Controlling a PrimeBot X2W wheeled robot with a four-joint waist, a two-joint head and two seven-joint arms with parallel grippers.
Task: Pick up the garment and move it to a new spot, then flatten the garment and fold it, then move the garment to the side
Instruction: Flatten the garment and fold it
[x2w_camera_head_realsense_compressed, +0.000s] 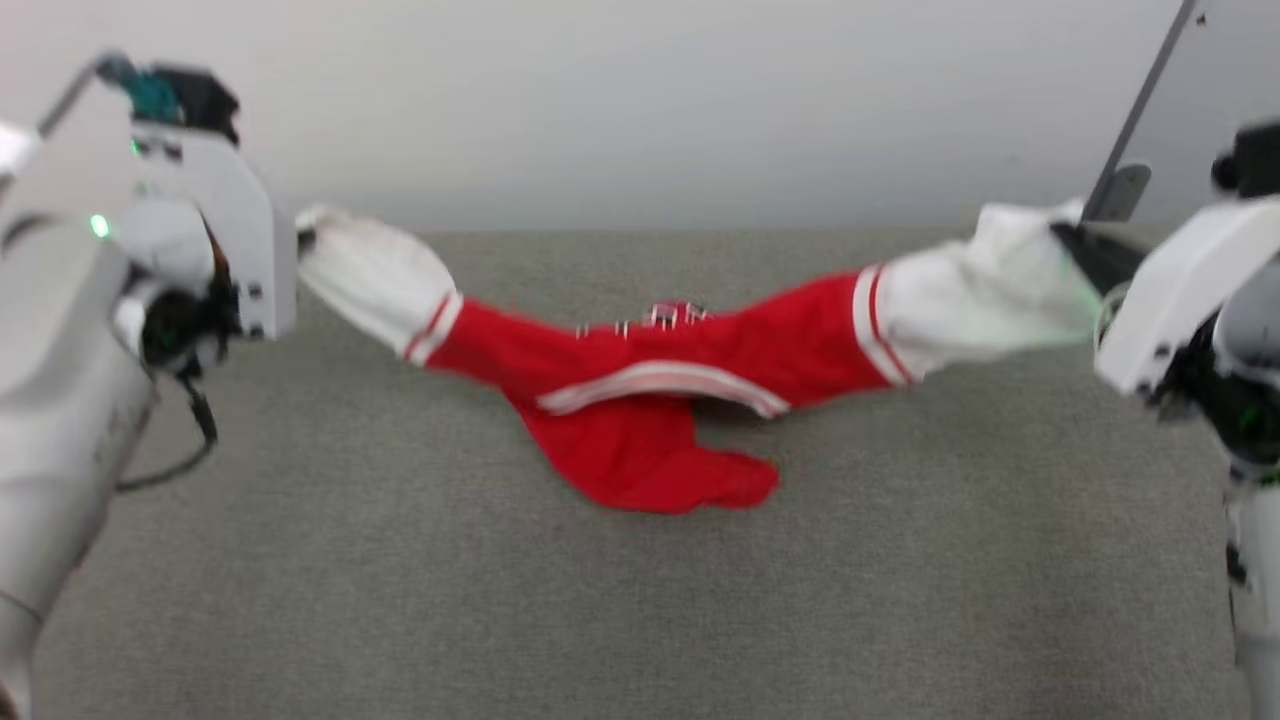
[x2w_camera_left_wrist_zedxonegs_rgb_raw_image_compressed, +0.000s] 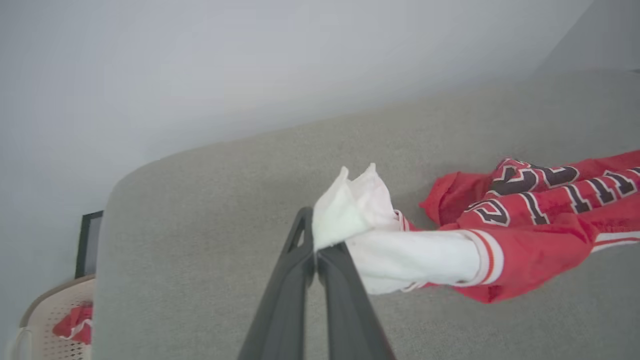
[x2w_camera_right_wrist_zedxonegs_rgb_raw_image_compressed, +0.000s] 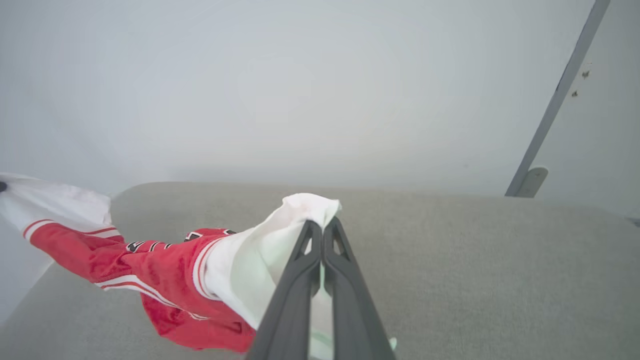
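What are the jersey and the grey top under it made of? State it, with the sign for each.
Jersey: thin cloth, likely synthetic knit, slight sheen; it crumples and sags in soft folds. Grey top: looks like felt or short-pile carpet, matte, with a fine speckled nap.

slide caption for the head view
Left fingers and right fingers pinch the white sleeves of a red jersey, its middle sagging over the grey fabric surface.

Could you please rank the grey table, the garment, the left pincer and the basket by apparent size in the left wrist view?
1. grey table
2. garment
3. left pincer, though camera nearness inflates it
4. basket
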